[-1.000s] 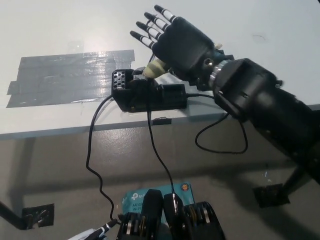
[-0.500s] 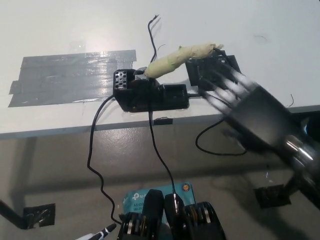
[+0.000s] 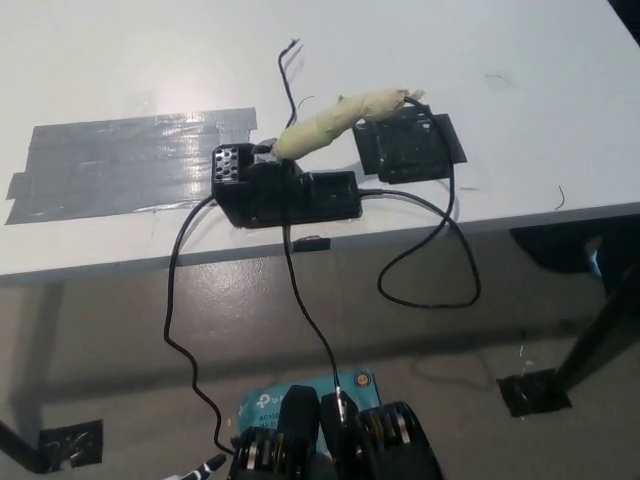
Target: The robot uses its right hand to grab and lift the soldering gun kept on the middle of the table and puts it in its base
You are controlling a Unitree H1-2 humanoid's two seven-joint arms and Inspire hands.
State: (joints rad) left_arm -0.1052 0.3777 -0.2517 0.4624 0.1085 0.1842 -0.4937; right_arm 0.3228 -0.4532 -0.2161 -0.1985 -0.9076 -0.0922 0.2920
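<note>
Soldering gun (image 3: 335, 122) sits tilted in its black base (image 3: 290, 192) on the table (image 3: 120, 60); only a fingertip of my left hand shows, so finger state unknown.

The right arm and hand are outside the head view. Of the left hand (image 3: 200, 467), only a small white tip shows at the bottom edge, lower left; its finger state cannot be determined.

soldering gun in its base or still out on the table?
In. The soldering gun's taped handle slants up out of the black base near the table edge. Only a left fingertip is in view.
</note>
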